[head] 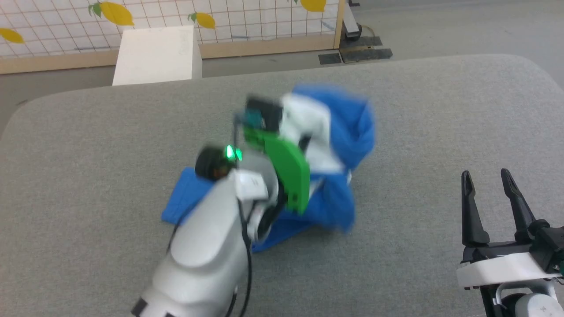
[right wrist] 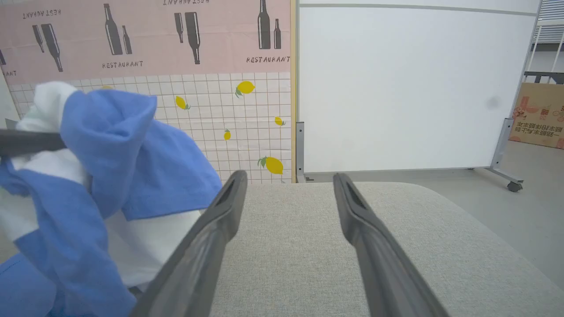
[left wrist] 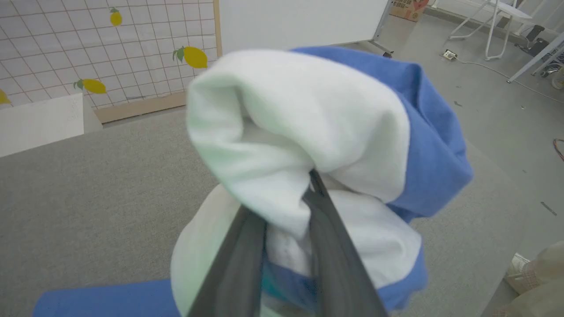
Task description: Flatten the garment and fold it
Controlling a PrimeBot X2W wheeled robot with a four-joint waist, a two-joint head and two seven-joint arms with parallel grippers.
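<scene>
Nearest me: right gripper, well above the table's near right corner, fingers spread wide, nothing between them, well apart from the cloth.

Left gripper: fingers nearly together, clamped on a pinch of white fabric. The garment hangs from it in a bunch above the middle of the grey padded table. White body and blue parts are rolled into one another, and one blue sleeve trails flat on the surface to the left. The head view is blurred here.

Step in hand, as I read it: lifting and shaking the shirt out so it can be flattened. Folding not begun.
- The pinch looks to sit mid-body, so a lift alone would leave a lump. Better to lay it down and re-grip at a hem or shoulder.
- Bring the idle right gripper to a second edge and draw the two apart.
- Keep the pull low and slow; the knit is soft and could slip from a shallow pinch.
- Watch that the trailing sleeve doesn't tuck under.

Writing: chest print can't be made out in the folds. Beyond the table, a pink panel of bottle silhouettes reads "RESTAURANT", repeated. Further back, a cardboard box carries red print, unreadable.
</scene>
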